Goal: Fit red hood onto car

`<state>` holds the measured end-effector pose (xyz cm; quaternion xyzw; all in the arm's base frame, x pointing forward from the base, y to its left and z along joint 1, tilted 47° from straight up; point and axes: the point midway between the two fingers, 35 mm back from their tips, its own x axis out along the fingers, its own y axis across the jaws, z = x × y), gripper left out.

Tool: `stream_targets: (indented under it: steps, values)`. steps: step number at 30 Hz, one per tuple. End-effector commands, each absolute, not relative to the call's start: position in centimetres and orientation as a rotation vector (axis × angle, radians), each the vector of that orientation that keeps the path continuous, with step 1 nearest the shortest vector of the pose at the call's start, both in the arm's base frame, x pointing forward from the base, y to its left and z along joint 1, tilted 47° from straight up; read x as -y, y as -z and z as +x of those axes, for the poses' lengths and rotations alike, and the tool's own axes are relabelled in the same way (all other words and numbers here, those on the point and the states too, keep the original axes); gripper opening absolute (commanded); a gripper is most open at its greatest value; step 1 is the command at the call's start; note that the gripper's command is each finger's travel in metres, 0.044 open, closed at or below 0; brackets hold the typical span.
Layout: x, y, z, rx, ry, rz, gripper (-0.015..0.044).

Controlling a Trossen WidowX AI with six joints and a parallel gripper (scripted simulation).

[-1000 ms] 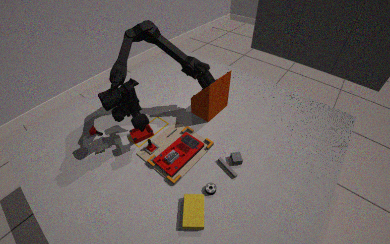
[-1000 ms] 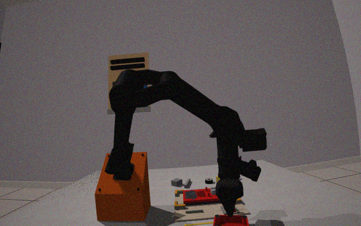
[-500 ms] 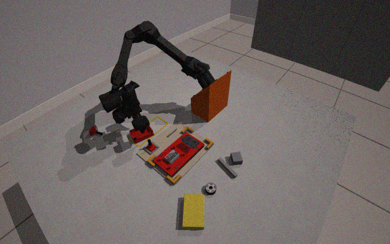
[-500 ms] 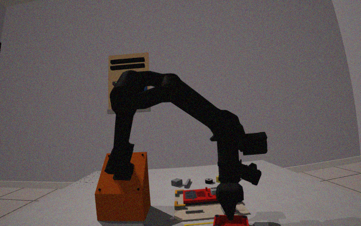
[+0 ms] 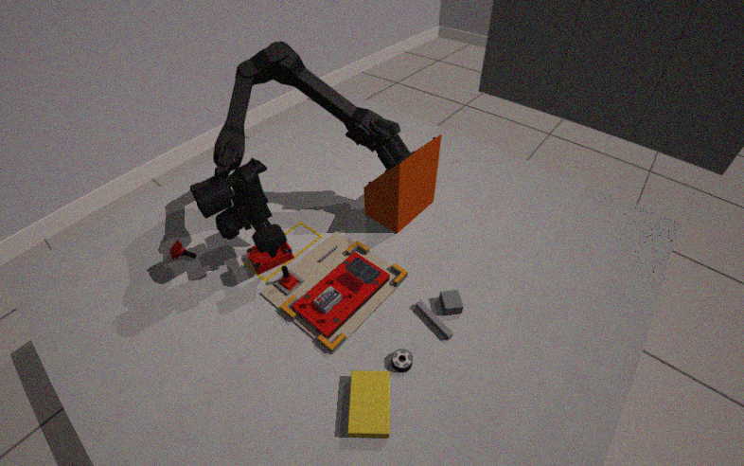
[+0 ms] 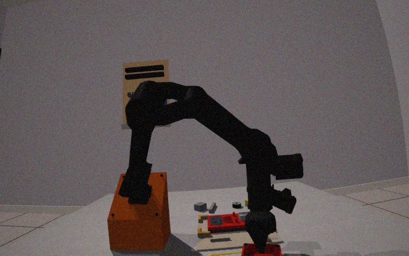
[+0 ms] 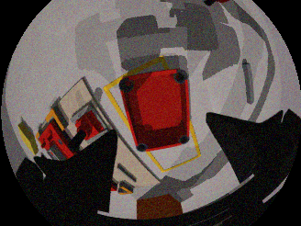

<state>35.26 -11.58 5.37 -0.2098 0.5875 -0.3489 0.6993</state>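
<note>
Plain grey walls (image 5: pixel 165 65) are seen all round, with a pale skirting board (image 5: pixel 110 187) run along the bottom. The floor (image 5: pixel 549 181) is laid in big light-grey tiles with thin dark grout lines, pretty standard stuff. A large dark slab of a cabinet or panel (image 5: pixel 614 71) is parked in the far corner, hard to say which. A tan board with two black bars (image 6: pixel 144 72) is hung on the wall in the exterior view. Everything is lit dimly, and blocky shadows (image 5: pixel 165 285) are thrown across the floor.
</note>
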Motion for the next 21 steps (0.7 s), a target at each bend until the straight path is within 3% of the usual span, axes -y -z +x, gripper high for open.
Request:
stream_targets:
  steps: [1, 21]
  values:
    - [11.74, -5.13, 35.29, -1.309, 0.774, -0.469, 0.0440]
    - [12.54, -4.41, 35.26, -1.309, 0.775, -0.470, 0.0440]
